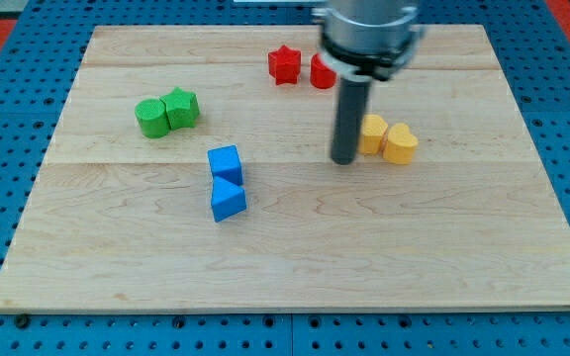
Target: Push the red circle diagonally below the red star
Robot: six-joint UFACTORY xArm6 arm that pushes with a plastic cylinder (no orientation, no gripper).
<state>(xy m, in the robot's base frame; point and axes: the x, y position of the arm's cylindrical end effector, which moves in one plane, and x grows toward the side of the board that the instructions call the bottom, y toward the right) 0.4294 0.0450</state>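
The red star [284,64] lies near the view's top, a little left of centre. The red circle [321,71] lies just to its right, partly hidden behind the arm. My tip [343,160] rests on the board below and slightly right of the red circle, close to the left side of the yellow blocks. It touches no red block.
Two yellow blocks [373,133] [400,143] sit side by side right of my tip. Two green blocks [150,118] [181,107] lie at the view's left. A blue cube [225,162] and another blue block [229,200] lie left of centre. The wooden board [285,267] ends at blue pegboard.
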